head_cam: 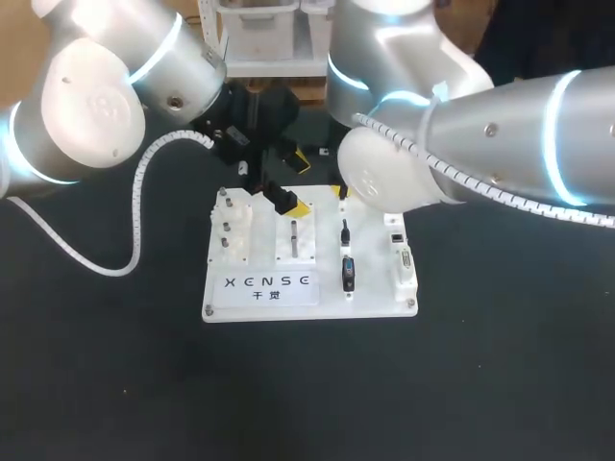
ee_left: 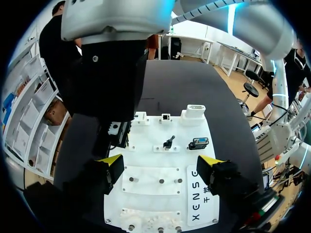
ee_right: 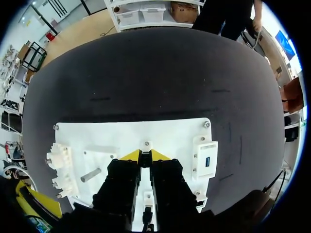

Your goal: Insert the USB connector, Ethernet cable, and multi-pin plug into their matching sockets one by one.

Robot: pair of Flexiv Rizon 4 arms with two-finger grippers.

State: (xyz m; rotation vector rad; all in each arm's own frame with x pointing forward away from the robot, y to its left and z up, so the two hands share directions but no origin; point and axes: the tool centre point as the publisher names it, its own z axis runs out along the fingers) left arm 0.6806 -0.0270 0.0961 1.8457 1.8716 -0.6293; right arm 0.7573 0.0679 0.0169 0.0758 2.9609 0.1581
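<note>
- Black-topped table [head_cam: 500, 384] carries everything, with one white board [head_cam: 327, 293] lying flat near its middle.
- Right arm [head_cam: 480, 134] comes in from the right. Its thick pale elbow hangs over the board's far right corner and blocks the head view of all but the yellow tips of its own jaws.
- Left arm [head_cam: 96, 96] comes in from the far left corner and bends down over the board's far edge. A white coiled hose [head_cam: 144, 182] loops from it onto the table.
- Left gripper [ee_left: 160, 162] hovers above the board with its jaws wide open. They hold nothing, and bare board shows between the yellow tips.
- Right gripper [ee_right: 146, 155] points down at the board with its jaws drawn nearly together, leaving only a slim slot. I cannot tell whether they pinch anything in it. In the left wrist view its black body stands ahead of and beside the left jaws, and it covers part of the board.
- White peg block [head_cam: 233, 223] stands on the board's left side.
- Socket blocks [ee_left: 196, 110] line the board edge farthest ahead of the left jaws.
- Multi-pin plug [ee_left: 198, 143] sits on the board just ahead of the left jaws and short of the sockets. Neither gripper touches it.
- Small black connector [ee_left: 168, 142] sits in a white holder just beside the plug, ahead of the open left jaws and apart from them.
</note>
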